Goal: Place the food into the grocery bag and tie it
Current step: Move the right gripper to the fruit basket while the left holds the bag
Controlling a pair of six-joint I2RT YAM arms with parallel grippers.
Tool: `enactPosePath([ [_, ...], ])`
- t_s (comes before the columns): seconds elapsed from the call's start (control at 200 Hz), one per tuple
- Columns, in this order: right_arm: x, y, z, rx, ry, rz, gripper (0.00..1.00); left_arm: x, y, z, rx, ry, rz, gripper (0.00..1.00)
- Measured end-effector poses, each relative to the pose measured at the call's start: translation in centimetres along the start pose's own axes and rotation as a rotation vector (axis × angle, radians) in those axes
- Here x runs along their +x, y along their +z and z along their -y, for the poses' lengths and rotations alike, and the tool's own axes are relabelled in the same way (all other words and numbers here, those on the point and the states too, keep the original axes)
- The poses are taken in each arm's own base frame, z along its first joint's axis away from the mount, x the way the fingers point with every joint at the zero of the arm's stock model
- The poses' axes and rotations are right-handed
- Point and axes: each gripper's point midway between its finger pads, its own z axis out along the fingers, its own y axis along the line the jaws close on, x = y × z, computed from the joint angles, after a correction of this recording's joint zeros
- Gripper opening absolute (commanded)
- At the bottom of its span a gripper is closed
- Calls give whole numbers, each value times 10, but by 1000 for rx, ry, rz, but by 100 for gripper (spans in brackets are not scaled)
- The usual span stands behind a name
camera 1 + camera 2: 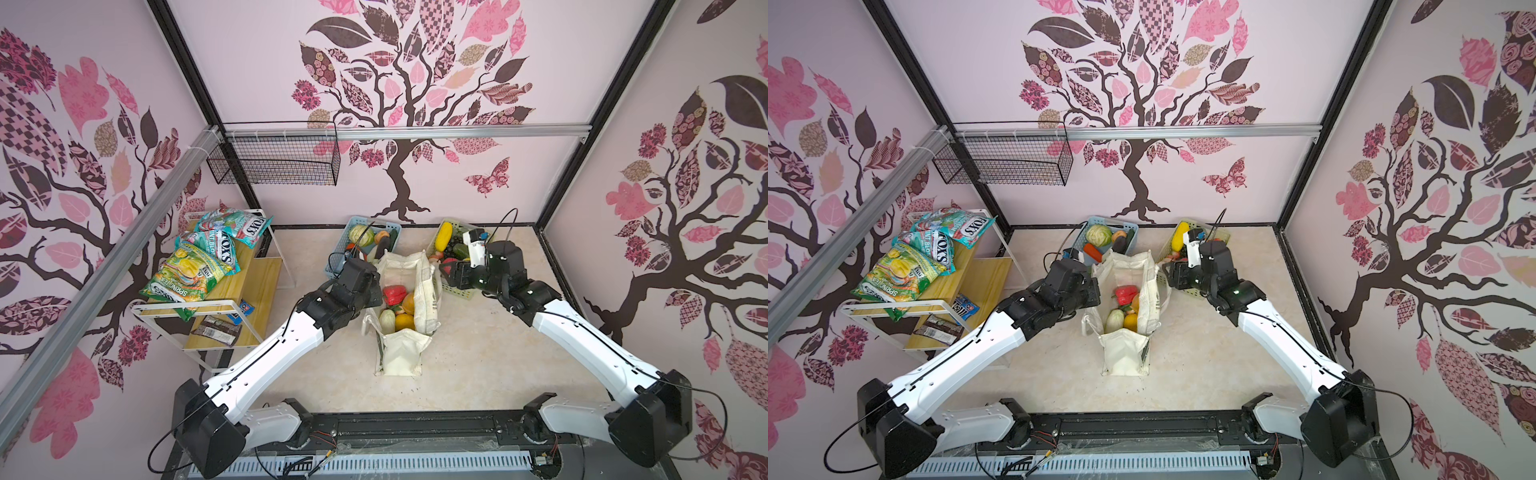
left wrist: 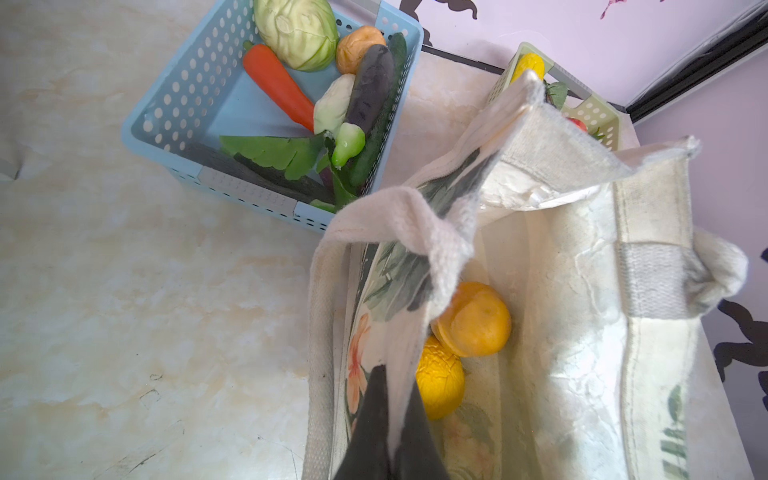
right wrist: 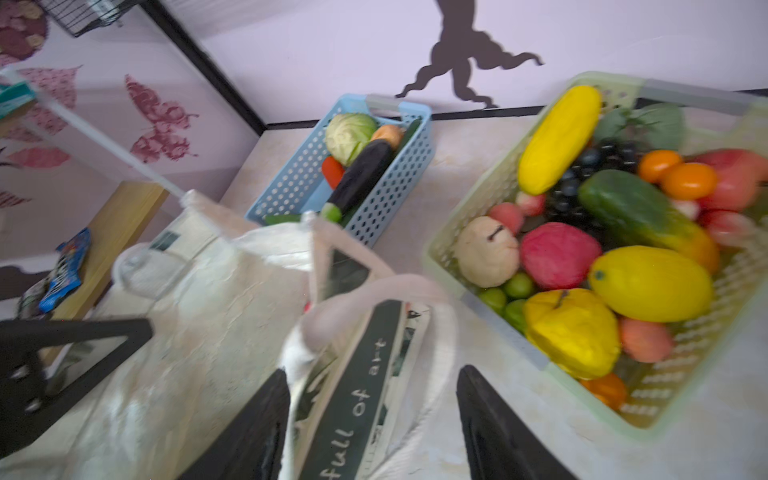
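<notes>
Grocery bag [image 1: 401, 357] mid-bench, mouth open; inside I see red pepper [image 1: 394, 294], orange [image 1: 409, 303], pale squash [image 1: 386, 321], yellow fruit [image 1: 405, 323]. My left gripper [image 2: 392, 386] pinched tight on bag's left wall. Right gripper [image 3: 374, 399] jaws spread, bag's right wall and strap [image 3: 374, 291] beyond the tips, unclamped. Far edge: blue basket [image 2: 174, 95] with cabbage [image 2: 297, 31], carrot [image 2: 278, 83], aubergine [image 2: 370, 87]; green basket [image 3: 486, 199] heaped with mixed fruit [image 3: 648, 282].

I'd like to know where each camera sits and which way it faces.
Top views: overhead behind the robot, looking down at table, bag, blue basket and green basket; left arm and right arm show.
Left wrist: on left arm, looking down into the bag; left hand shut on its rim.
Right wrist: on right arm, facing the baskets over the bag; open right hand beside the bag's edge.
Shared: both wrist views show bag and blue basket.
</notes>
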Motion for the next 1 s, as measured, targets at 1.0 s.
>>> enactPosePath([
  [1.0,30,115,79,229,62,-139,67,2,-4,-6,-14,-5,5,0],
])
